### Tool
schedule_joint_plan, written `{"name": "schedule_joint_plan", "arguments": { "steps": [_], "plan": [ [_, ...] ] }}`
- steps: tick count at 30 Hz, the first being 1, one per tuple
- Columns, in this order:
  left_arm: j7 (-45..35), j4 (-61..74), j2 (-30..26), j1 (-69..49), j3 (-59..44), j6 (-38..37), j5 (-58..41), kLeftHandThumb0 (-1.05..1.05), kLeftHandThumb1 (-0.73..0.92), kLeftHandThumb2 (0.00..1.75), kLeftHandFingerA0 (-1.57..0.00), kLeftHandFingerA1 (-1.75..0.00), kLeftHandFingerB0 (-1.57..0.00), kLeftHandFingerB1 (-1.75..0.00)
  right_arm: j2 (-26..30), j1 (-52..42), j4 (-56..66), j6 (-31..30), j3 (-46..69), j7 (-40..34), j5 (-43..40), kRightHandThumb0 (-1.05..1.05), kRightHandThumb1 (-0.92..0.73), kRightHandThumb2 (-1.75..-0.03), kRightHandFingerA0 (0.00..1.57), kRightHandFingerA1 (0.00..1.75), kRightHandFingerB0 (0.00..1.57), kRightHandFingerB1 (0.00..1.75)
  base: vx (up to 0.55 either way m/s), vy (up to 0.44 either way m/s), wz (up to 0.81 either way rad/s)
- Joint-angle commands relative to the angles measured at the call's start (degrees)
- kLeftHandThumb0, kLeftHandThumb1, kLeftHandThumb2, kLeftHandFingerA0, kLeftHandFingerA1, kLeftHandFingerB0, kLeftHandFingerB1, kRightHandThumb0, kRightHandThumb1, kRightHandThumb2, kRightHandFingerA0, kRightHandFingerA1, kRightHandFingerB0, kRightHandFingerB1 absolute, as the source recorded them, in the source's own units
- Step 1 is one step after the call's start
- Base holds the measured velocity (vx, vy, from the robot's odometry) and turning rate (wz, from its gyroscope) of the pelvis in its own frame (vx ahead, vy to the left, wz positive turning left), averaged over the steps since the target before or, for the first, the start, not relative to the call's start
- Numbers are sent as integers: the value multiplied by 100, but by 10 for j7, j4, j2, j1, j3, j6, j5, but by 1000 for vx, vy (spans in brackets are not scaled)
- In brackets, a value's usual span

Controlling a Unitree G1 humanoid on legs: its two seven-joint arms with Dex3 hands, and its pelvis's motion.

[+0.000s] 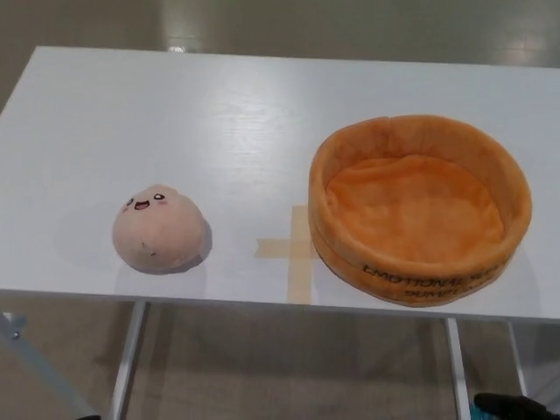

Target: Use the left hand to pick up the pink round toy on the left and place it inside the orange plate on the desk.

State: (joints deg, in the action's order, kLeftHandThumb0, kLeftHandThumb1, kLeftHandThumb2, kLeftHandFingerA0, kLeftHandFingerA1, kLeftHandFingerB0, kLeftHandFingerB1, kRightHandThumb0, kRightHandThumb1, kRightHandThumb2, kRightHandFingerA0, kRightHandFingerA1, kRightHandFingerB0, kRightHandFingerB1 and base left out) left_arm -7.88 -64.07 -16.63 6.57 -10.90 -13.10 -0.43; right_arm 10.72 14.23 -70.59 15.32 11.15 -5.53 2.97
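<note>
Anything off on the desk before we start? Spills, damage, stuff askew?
Nothing stands out. The pink toy sits upright on the desk's left side, the orange plate is empty and level on the right, and a tape cross lies between them. No spills or damage.

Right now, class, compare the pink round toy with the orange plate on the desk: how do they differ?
The pink round toy is a closed dome with a small face; the orange plate is an open, empty bowl with black lettering on its wall. The toy is smaller and sits left of the tape cross; the plate sits right. Both look soft and plush.
</note>
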Motion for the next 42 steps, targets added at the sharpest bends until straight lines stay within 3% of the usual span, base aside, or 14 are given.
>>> {"name": "schedule_joint_plan", "arguments": {
  "steps": [1,9,18,19,20,23,25,28,29,30,31,36,41,42],
  "plan": [
    [-20,-15,-1,-5,-8,-38,-14,-29,54,56,-33,-36,-36,-33,0,-3,-15,39,7,-9,-9,-6,-26,-93,49,76,56,75,0,0,0],
    [-29,-28,0,-13,-12,-53,-14,-34,52,62,-27,-39,-28,-34,0,-12,-20,48,7,-9,-6,-13,-30,-84,44,88,57,72,0,0,0],
    [-103,-14,-33,-21,54,-73,31,-42,49,62,-14,-35,-14,-31,1,-20,-23,52,7,-6,-7,-2,-27,-93,53,78,55,74,0,0,0],
    [-139,10,-46,-26,71,-77,32,-26,41,91,-1,-50,0,-47,1,-19,-23,51,8,-9,-8,-3,-26,-93,54,79,57,76,0,0,0],
    [-169,30,-54,-31,79,-80,26,-36,48,57,-8,-25,-13,-27,0,-18,-23,49,9,-10,-8,-2,-26,-93,54,79,57,76,0,0,0],
    [-213,77,-71,-47,96,-93,18,-41,48,61,-8,-27,-12,-29,0,-15,-24,47,11,-10,-10,-1,-25,-93,53,78,57,76,0,0,0],
    [-342,234,-114,-99,118,-101,-38,-33,54,56,-9,-30,-8,-26,2,-14,-24,47,7,-11,-5,-3,-27,-93,52,77,55,74,0,0,0],
    [-398,338,-141,-131,131,-92,-76,-38,52,62,-8,-34,-9,-26,2,-12,-24,49,9,-9,-7,-2,-27,-93,53,78,56,74,0,0,0],
    [-404,383,-150,-144,134,-81,-88,-23,48,95,-2,-50,0,-47,1,-10,-24,48,8,-10,-7,-3,-27,-93,52,77,56,75,0,0,0],
    [-407,405,-154,-151,135,-74,-95,-23,48,95,-2,-50,0,-47,1,-10,-24,47,8,-11,-6,-3,-27,-93,52,77,56,75,0,0,0],
    [-417,483,-164,-175,139,-47,-127,-32,51,57,-11,-33,-10,-22,2,-9,-25,47,5,-12,-3,-5,-26,-93,52,78,56,75,0,0,0],
    [-453,660,-196,-204,153,-20,-215,-36,49,61,-9,-33,-6,-19,1,-8,-25,47,7,-10,-5,-7,-28,-86,47,90,57,71,0,0,0],
    [-438,808,-225,-208,150,5,-259,-35,47,61,-8,-34,-7,-17,2,-6,-24,45,6,-11,-4,-6,-26,-93,53,78,56,74,0,0,0],
    [-431,827,-230,-205,146,5,-260,-38,44,63,-7,-34,-5,-16,2,-6,-24,47,6,-10,-4,-9,-28,-86,47,91,57,73,0,0,0]
  ]
}}
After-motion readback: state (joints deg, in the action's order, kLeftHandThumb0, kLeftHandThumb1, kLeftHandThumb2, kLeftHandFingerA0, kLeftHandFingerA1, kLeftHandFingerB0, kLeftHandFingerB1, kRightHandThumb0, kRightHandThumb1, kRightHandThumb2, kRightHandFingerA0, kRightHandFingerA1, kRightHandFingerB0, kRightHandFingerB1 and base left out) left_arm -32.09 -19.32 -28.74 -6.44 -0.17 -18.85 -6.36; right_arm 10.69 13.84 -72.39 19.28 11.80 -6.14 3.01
